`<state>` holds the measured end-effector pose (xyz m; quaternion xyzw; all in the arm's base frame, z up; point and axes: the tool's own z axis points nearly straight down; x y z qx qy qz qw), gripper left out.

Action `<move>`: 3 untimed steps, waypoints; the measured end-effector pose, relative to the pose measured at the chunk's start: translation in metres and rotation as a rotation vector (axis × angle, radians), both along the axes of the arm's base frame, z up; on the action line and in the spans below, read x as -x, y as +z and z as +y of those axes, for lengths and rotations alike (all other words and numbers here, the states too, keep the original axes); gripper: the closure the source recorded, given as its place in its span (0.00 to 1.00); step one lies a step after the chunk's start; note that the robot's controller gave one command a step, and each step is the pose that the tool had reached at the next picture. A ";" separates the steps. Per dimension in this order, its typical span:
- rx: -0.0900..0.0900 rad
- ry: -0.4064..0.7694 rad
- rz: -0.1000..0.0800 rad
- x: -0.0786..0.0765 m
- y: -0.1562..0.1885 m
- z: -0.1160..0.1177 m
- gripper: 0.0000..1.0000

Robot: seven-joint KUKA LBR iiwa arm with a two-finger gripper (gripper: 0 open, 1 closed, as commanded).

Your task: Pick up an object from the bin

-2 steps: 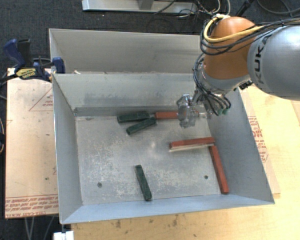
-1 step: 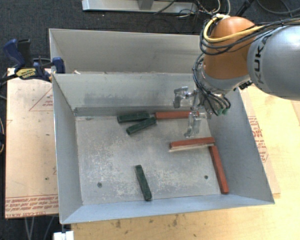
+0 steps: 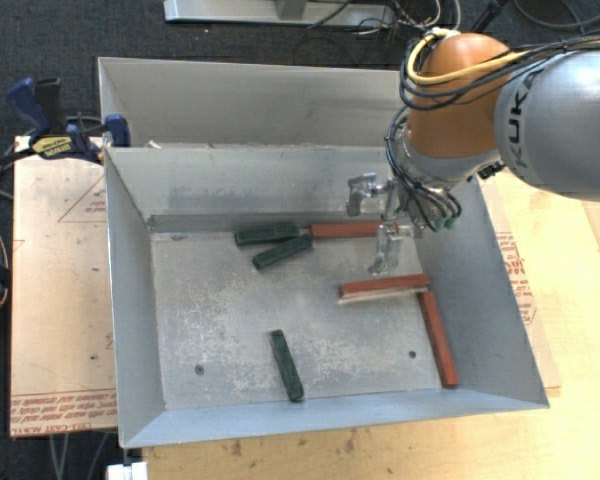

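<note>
My arm [image 3: 565, 118] reaches in from three o'clock, its grey link swelling into the orange wrist cover [image 3: 460, 93] up at one o'clock, with cables [image 3: 413, 63] looped across it. Beneath that cover my gripper [image 3: 385, 256] hangs pointing down, just off the view's centre toward three o'clock, leaning slightly toward seven o'clock.

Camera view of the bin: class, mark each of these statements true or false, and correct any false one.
1. A dark green stick lies alone near the front wall of the bin. True.
2. The claw hangs over the left half. False: it hangs over the right half, toward the back.
3. A red stick lies along the right wall. True.
4. Two green sticks lie in the front right corner. False: the green pair lies near the back wall.
</note>
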<state>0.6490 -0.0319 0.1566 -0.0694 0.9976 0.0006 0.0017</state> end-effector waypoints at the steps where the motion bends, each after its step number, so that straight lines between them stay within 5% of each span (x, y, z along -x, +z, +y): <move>1: 0.001 0.058 0.001 0.027 -0.086 -0.053 1.00; 2: 0.001 0.058 0.001 0.027 -0.086 -0.053 1.00; 3: 0.001 0.124 -0.001 0.044 0.045 -0.046 1.00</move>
